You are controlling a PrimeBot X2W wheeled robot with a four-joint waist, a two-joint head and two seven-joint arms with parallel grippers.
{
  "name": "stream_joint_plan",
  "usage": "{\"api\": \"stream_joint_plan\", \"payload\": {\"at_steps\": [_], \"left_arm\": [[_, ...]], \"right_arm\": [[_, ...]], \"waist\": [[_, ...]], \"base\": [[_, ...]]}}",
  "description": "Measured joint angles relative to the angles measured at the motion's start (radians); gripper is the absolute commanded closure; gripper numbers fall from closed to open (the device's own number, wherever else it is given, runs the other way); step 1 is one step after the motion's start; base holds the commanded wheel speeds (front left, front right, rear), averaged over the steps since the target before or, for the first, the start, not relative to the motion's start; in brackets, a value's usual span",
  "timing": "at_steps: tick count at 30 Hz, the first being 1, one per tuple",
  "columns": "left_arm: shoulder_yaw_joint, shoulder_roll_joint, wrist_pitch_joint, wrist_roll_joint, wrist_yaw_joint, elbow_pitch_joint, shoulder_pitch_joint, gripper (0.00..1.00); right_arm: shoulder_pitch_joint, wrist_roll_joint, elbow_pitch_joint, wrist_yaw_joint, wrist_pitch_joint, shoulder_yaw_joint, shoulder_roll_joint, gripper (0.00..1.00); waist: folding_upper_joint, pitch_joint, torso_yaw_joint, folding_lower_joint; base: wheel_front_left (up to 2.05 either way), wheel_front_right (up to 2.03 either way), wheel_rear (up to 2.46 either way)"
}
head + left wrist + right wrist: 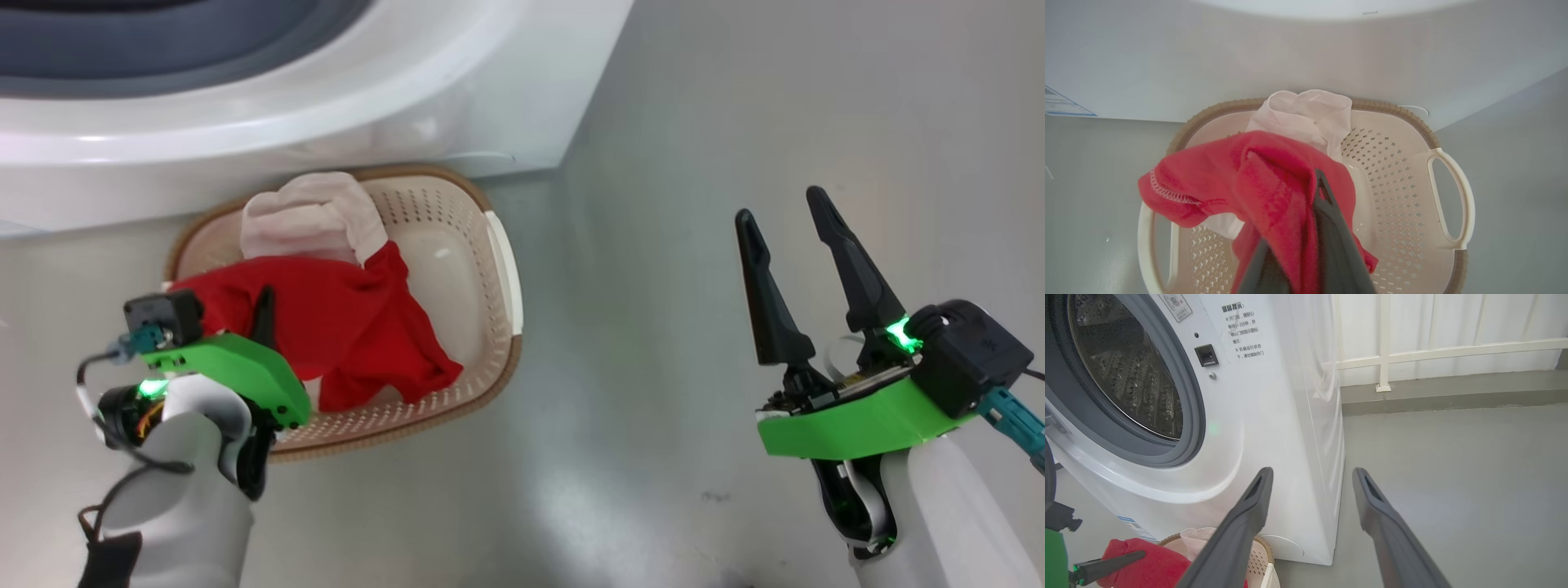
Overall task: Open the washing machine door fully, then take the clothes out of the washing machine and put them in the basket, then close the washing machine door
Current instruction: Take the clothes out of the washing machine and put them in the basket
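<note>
The cream basket (506, 269) stands on the floor against the white washing machine (326, 98). A white cloth (314, 216) lies at its far end. My left gripper (265, 314) hangs over the basket's near side, shut on a red cloth (343, 327) that drapes over the fingers (1327, 212) and down into the basket (1392, 108). My right gripper (780, 206) is open and empty above bare floor, right of the basket. Its wrist view shows the uncovered steel drum (1126, 375) and grey gasket (1188, 396). The washing machine door is out of view.
Grey floor (694, 122) stretches right of the machine and the basket. In the right wrist view a white railing (1384, 355) and a wall close off the far side. A blue label (1061, 104) sits low on the machine's front.
</note>
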Motion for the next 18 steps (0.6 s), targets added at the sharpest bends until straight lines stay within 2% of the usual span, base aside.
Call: {"api": "stream_joint_plan", "payload": {"at_steps": [7, 11, 18], "left_arm": [[-0.029, 0.012, 0.099, -0.043, 0.0, 0.107, -0.055, 1.0], [-0.034, 0.041, 0.137, -0.054, 0.0, 0.135, -0.063, 1.0], [-0.04, 0.077, 0.156, -0.053, 0.02, 0.159, -0.081, 1.0]], "right_arm": [[-0.032, 0.01, 0.001, 0.0, 0.0, 0.023, 0.0, 0.0], [-0.043, 0.031, 0.002, 0.0, 0.0, 0.038, -0.001, 0.0], [-0.048, 0.044, 0.002, 0.0, 0.0, 0.044, -0.001, 0.0]], "waist": [[0.0, 0.062, -0.039, 0.0], [0.0, 0.088, -0.068, 0.0], [0.0, 0.123, -0.114, 0.0]], "base": [[0.0, 0.0, 0.0], [0.0, 0.0, 0.0], [0.0, 0.0, 0.0]]}}
